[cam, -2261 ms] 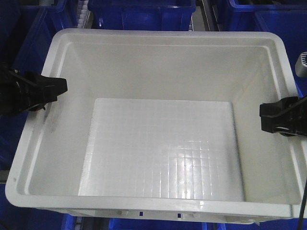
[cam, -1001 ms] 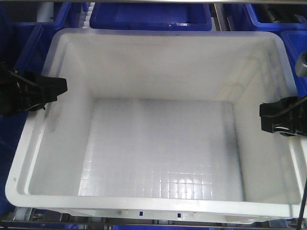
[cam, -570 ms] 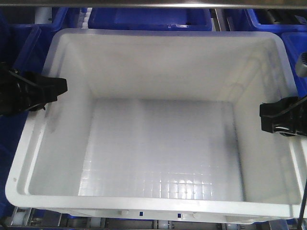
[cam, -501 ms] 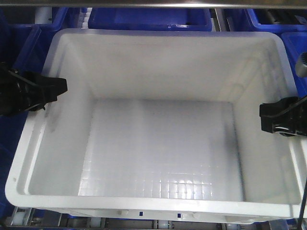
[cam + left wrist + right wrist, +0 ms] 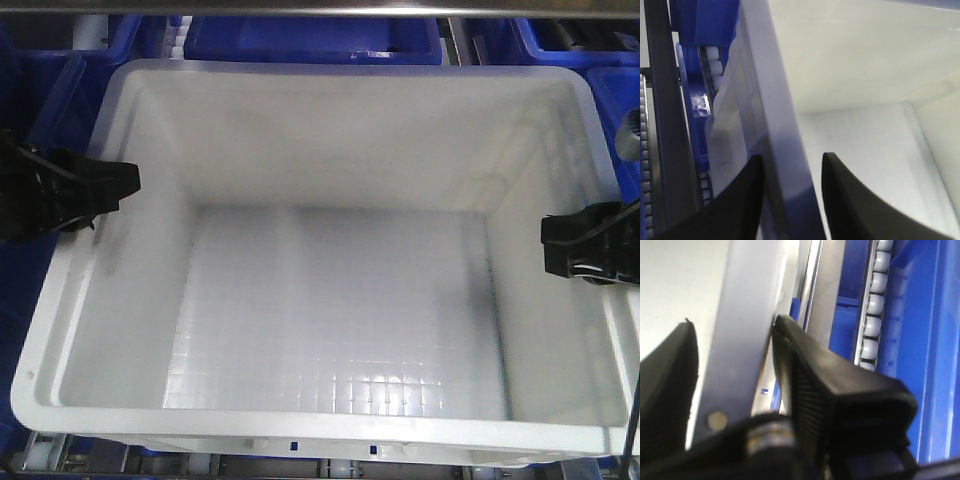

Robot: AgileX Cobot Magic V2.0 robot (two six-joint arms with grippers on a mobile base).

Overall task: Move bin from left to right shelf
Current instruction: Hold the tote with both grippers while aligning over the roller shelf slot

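Note:
The white bin (image 5: 330,110) fills the front view, empty, with its grid-patterned floor showing. My left gripper (image 5: 110,188) clamps its left rim and my right gripper (image 5: 560,245) clamps its right rim. In the left wrist view the rim (image 5: 777,125) runs between the two black fingers of the left gripper (image 5: 791,157). In the right wrist view the rim (image 5: 747,315) sits between the ribbed fingers of the right gripper (image 5: 735,322), the outer finger pressing against it.
Blue bins (image 5: 310,40) stand behind and to both sides. A metal shelf bar (image 5: 300,8) crosses the top edge. Conveyor rollers (image 5: 50,462) show under the near rim, and a roller track (image 5: 875,305) runs beside blue bins (image 5: 927,340) on the right.
Over the earlier frames the blue bins behind slid down in view, the shelf bar appeared at the top and rollers appeared below. Over the last half second nothing has visibly moved.

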